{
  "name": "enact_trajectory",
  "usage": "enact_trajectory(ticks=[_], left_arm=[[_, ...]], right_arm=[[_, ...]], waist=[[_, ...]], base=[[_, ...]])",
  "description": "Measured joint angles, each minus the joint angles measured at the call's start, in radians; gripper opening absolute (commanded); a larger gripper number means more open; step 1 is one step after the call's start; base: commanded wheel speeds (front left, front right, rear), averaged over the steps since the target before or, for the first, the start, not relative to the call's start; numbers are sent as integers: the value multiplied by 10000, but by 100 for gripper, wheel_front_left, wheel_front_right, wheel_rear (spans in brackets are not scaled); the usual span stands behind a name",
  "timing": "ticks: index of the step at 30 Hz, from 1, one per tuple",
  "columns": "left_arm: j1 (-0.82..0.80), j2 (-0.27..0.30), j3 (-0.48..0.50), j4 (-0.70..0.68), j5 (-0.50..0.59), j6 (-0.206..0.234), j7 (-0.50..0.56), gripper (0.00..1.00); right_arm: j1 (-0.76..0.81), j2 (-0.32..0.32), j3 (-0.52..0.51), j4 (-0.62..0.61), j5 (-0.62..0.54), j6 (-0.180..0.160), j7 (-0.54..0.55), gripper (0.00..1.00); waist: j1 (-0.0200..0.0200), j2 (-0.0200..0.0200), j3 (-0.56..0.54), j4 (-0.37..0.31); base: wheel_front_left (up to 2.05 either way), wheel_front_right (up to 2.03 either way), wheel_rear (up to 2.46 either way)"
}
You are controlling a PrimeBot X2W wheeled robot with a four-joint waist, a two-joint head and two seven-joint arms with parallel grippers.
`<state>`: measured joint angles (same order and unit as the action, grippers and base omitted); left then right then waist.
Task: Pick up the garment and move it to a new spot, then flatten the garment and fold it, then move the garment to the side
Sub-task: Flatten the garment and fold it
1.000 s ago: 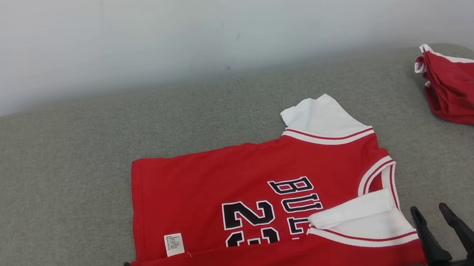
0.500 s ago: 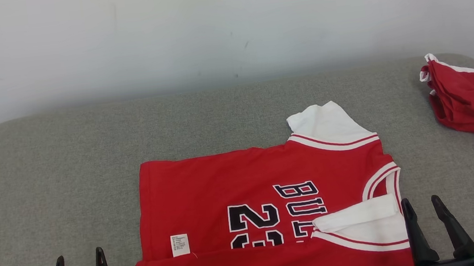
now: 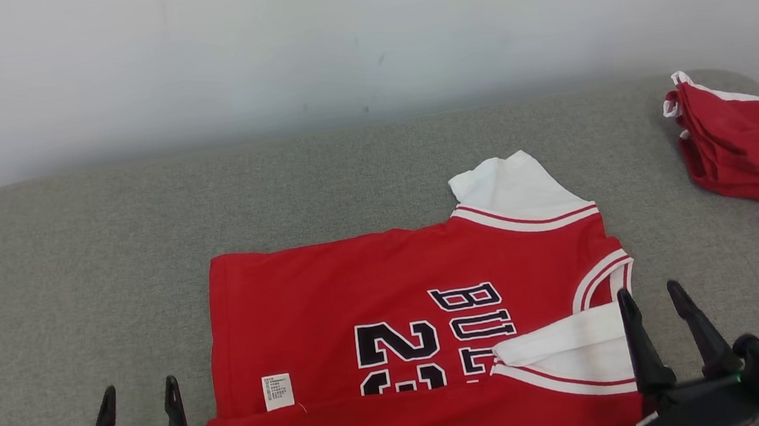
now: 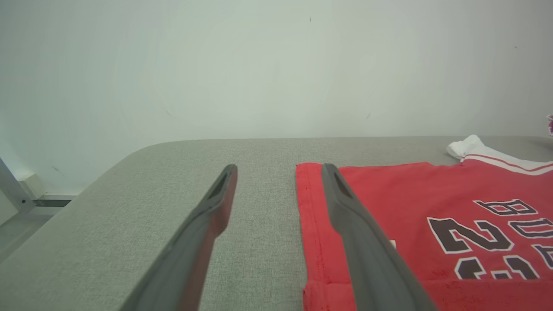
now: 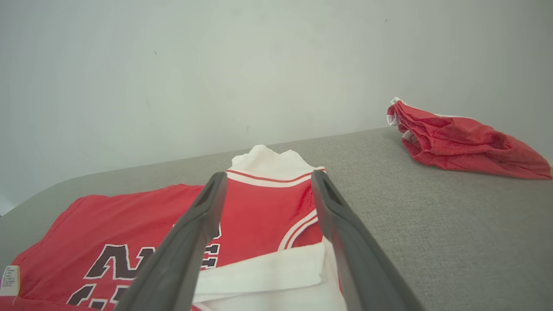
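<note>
At seven o'clock the left gripper (image 3: 139, 388) hangs wide open and empty beside the hem of the red jersey (image 3: 360, 293), spread at six o'clock on the grey cushion (image 3: 74, 259) with its near edge folded over, while at five the right gripper (image 3: 647, 292) gapes empty over its neck end, a crumpled red cloth (image 3: 738, 140) at two.

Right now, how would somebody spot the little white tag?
Start at the grey fabric surface, then the flat red jersey lying on it. Near the jersey's lower left, above the folded-up edge, sits the white tag, a tiny printed square unlike the big white sleeves.
</note>
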<state>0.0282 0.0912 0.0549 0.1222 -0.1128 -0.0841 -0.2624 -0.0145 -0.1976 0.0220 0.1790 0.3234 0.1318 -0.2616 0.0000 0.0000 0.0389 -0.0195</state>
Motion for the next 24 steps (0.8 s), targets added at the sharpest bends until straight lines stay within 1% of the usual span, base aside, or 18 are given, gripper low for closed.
enact_trajectory(ticks=[2,6,8,9,12,14,19,21,24], left_arm=[[-472,161,33,205,-90,-136,-2,100],[-1759,621,-58,748,-313,-305,0,100],[-2521,940,-201,1080,-422,-345,29,100],[-2521,940,-201,1080,-422,-345,29,100],[-3745,1256,-428,1536,-819,-403,270,100],[-4498,1498,-709,1808,-1057,-410,520,100],[-6187,2063,-1501,2654,-2050,-453,1407,100],[-6675,2232,-1835,3020,-2535,-453,1741,100],[-7172,2447,-2387,3526,-2980,-453,2094,100]], right_arm=[[-573,-150,86,228,31,0,-2,100],[-1971,-470,307,1087,196,0,-25,100],[-2800,-679,493,1582,305,0,-25,100],[-2800,-679,493,1582,305,0,-25,100],[-4047,-926,894,2337,460,0,65,100],[-4849,-1080,1170,2842,652,0,186,100],[-6748,-1467,1733,4050,1018,0,387,100],[-7358,-1499,1958,4579,1200,0,470,100],[-8144,-1532,2345,5363,1375,0,512,100]], waist=[[0,0,113,-49],[0,1,410,-146],[1,1,588,-186],[1,1,588,-186],[2,1,901,-238],[2,1,1138,-266],[3,1,1809,-319],[3,2,2085,-342],[4,2,2472,-382]], base=[[0,0,0],[0,0,0],[0,0,0],[0,0,0],[0,0,0],[0,0,0],[0,0,0],[0,0,0],[0,0,0]])
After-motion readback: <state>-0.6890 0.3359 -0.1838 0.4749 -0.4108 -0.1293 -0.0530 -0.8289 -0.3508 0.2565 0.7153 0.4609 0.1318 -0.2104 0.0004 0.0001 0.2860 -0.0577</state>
